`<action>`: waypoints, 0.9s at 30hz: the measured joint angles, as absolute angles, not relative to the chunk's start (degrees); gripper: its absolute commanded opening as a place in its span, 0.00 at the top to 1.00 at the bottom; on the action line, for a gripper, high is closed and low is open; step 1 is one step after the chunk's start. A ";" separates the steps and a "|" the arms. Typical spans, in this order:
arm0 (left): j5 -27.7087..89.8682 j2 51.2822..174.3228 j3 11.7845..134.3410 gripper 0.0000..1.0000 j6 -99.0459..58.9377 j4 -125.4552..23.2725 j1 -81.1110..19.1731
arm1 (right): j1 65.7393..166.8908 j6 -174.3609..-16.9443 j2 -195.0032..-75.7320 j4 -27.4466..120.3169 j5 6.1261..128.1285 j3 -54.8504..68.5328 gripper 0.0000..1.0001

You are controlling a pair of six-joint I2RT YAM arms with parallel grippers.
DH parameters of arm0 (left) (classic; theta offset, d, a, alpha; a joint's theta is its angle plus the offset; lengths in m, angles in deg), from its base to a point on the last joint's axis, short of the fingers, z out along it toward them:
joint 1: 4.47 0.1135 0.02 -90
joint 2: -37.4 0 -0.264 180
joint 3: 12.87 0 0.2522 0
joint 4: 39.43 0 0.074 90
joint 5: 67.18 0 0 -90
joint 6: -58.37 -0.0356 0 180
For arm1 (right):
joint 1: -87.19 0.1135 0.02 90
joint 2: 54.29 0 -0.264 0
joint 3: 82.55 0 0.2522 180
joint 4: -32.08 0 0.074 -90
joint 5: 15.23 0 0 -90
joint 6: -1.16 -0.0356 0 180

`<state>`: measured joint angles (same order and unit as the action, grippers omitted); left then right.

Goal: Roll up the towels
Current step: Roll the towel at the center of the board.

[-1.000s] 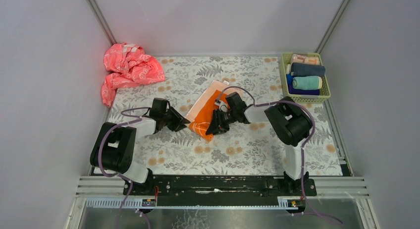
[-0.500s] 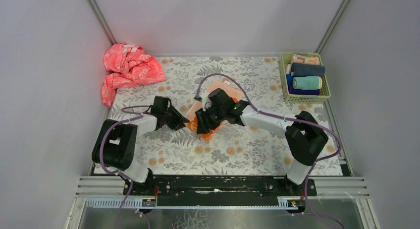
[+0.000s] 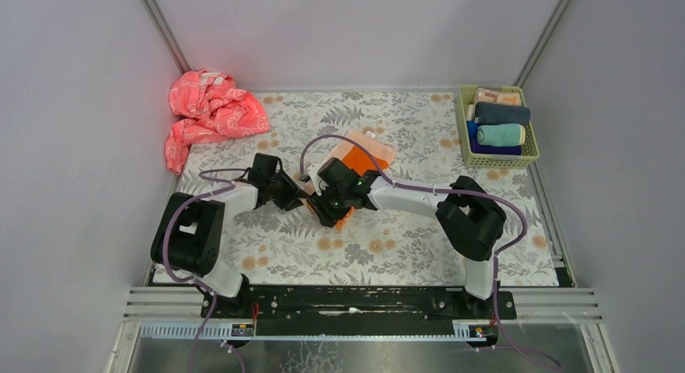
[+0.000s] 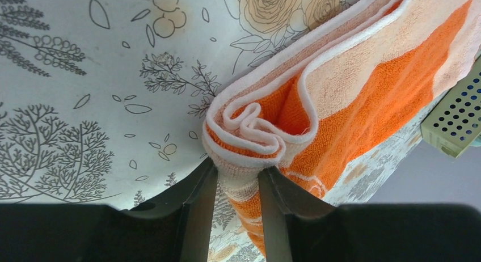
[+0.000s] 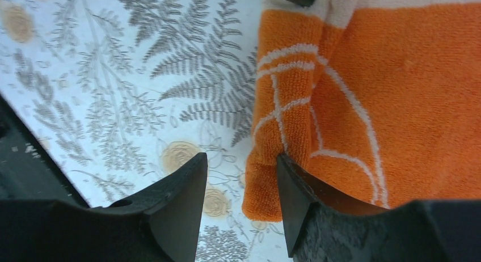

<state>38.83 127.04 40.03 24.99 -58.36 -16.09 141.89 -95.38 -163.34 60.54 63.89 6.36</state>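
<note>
Near the middle of the surface point(image 3: 404, 252), between the two arms, lies the orange towel point(image 3: 361, 152), its near end wound into a loose coil and the rest flat toward the basket point(image 3: 462, 115); the left jaws are pinched shut on one end of that coil; the right jaws stand apart at the coil's other end, one finger over bare surface, clamping nothing; the risk, as I judge it, is the coil springing loose, since only one end is held and its inner folds look slack; a one-sided pull could skew the roll into a cone or drag the cloth; the mint-teal towel point(image 3: 501, 135) sits rolled in the basket, well apart.
</note>
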 measured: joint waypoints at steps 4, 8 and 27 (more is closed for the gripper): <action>38.28 127.48 41.14 0.67 24.66 -59.52 -16.61 | 141.89 -93.94 -163.80 61.37 67.96 6.36 0.44; 37.76 127.83 42.08 0.66 24.22 -60.51 -17.07 | 141.89 -92.70 -163.80 62.00 71.28 6.36 0.44; 36.07 130.23 45.23 0.64 23.43 -62.41 -18.99 | 143.15 -90.58 -164.48 62.51 77.58 5.75 0.40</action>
<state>36.07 130.23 45.23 23.43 -62.41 -18.99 143.15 -90.58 -164.48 62.51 77.58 5.75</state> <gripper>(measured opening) 0.358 0.593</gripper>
